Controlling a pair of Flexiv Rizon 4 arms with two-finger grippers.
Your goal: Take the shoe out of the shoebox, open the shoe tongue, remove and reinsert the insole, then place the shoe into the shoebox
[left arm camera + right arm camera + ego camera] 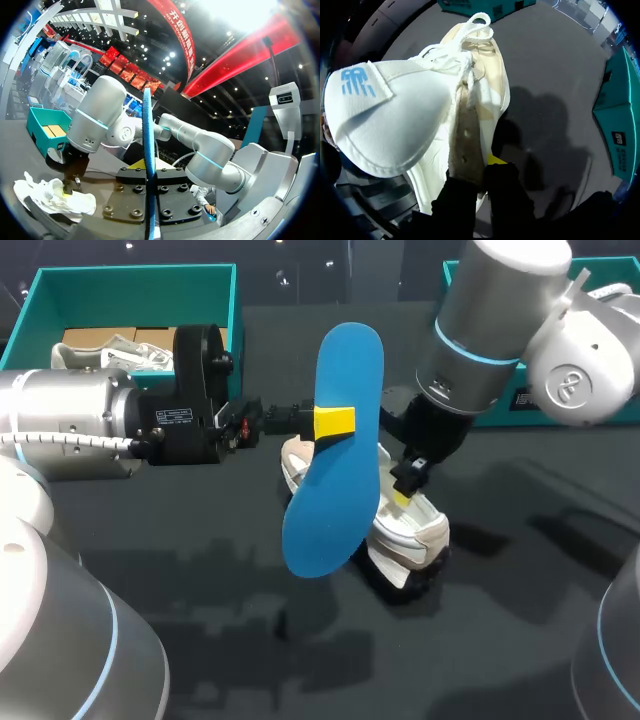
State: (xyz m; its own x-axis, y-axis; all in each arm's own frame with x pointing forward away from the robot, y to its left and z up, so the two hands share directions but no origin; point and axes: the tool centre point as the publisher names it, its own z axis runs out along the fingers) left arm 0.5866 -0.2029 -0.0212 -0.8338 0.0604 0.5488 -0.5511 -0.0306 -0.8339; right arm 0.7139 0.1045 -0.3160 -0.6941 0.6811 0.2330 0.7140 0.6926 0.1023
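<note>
Ahead of the shoe [410, 535], toward the near edge: open dark table [200, 640], with more bare surface on both sides. At the far left corner, a teal shoebox [40, 310] with another white shoe [100, 355] inside. At the far right, a second teal box [530, 415], partly behind the right arm. Both boxes well apart from the shoe on the table.

Between the two boxes and raised above the table, the blue insole [335, 450], upright and slightly tilted, covering part of the shoe in the head view. Seen edge-on in the left wrist view [148, 150].

Left gripper [333, 423] clamped on the insole's middle, one yellow tip flat against the blue face. Left arm level, in from the left, fingers pointing to the right.

Right gripper [480, 175] pinched shut on the shoe's side by the eyelet strip, a finger on each side. Tongue [375, 115] folded open, laces [470, 30] loose beyond it. Right arm steeply down from the far right corner, wrist directly over the shoe.
</note>
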